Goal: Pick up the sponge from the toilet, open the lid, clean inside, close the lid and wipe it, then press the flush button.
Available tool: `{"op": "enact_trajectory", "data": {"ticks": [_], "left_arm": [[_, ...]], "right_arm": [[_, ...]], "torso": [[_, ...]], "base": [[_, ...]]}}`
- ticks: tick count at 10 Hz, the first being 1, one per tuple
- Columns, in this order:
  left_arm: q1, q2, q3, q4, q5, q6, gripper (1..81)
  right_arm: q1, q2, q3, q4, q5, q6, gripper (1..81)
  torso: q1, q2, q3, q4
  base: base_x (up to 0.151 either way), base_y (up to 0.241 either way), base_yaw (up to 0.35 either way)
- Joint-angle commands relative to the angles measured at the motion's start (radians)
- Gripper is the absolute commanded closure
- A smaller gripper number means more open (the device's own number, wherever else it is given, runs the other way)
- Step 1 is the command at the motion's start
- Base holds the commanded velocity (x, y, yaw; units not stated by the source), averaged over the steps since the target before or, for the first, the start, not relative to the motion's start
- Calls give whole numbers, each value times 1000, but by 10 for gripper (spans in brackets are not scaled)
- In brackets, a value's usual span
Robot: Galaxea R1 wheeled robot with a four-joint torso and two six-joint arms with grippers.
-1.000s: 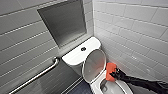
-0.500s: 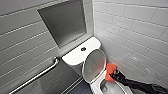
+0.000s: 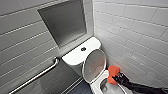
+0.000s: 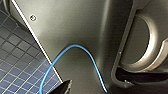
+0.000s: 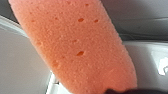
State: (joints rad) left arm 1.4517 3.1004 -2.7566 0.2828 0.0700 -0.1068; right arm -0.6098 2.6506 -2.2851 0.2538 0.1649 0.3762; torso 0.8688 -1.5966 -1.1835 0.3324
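A: Where is the sponge?
B: The right gripper is squeezed tight on it, just over the toilet bowl
A: And the lid?
B: It stands up, open, next to the sponge

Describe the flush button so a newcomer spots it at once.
Find the white toilet in the corner of the grey tiled walls, its lid raised. Behind the lid lies the flat tank top. The flush button is the small dark round spot at its centre, the only dark mark on that white surface.
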Motion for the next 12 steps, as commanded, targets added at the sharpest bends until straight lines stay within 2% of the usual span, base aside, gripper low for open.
{"op": "enact_trajectory", "data": {"ticks": [1,4,10,12], "left_arm": [[11,1,-6,-5,76,4,10],[11,12,-6,-2,74,6,10],[11,21,-6,-1,68,7,10],[11,25,-6,-1,68,9,10]], "right_arm": [[-6,-209,208,25,-19,15,811],[-78,-321,325,48,35,15,811],[-282,-499,537,84,212,15,811],[-385,-542,596,82,316,13,811]], "torso": [[0,0,0,0],[0,0,0,0],[0,0,0,0],[0,0,0,0]], "base": [[0,0,0],[0,0,0],[0,0,0],[0,0,0]]}}
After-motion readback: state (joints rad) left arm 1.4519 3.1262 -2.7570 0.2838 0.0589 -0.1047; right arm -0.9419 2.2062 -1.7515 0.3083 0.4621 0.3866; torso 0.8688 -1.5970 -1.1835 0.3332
